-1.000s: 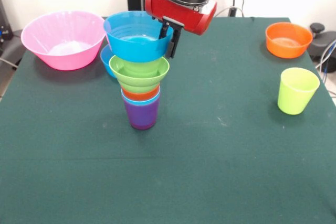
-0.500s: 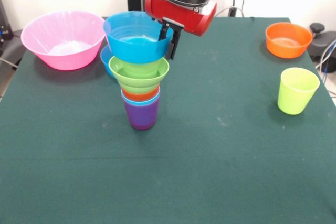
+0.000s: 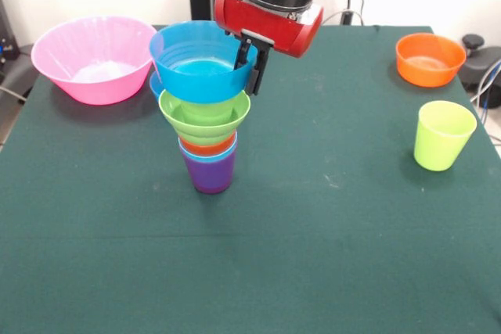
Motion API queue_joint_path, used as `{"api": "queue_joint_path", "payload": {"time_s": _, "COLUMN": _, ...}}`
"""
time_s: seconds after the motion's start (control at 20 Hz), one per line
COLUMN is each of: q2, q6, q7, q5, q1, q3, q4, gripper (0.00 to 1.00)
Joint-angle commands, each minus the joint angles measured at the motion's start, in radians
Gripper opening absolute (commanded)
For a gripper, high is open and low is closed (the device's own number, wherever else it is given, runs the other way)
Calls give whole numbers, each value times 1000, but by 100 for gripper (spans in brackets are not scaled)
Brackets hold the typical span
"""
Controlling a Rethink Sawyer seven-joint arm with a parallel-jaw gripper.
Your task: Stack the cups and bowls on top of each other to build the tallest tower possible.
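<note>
I see the gripper (image 3: 250, 64) closed on the right rim of the blue bowl (image 3: 200, 64), one finger inside and one outside. This bowl sits on top of the tower (image 3: 207, 142), above the green bowl (image 3: 205, 115); the purple cup (image 3: 210, 174) stands on the table (image 3: 313, 232).

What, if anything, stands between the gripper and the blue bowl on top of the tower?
Nothing visible: the gripper straddles the right rim of the blue bowl, which sits on the green bowl atop the tower.
</note>
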Motion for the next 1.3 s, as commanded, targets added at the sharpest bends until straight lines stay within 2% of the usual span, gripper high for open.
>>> {"api": "queue_joint_path", "payload": {"time_s": 0.05, "q2": 97, "q6": -87, "q7": -53, "q5": -40, "q1": -7, "q3": 128, "q4": 73, "gripper": 0}}
{"api": "queue_joint_path", "payload": {"time_s": 0.8, "q2": 78, "q6": -79, "q7": -39, "q5": -30, "q1": -2, "q3": 121, "q4": 101, "gripper": 0}}
{"api": "queue_joint_path", "payload": {"time_s": 1.3, "q2": 59, "q6": -36, "q7": -27, "q5": -16, "q1": 4, "q3": 114, "q4": 112, "gripper": 0}}
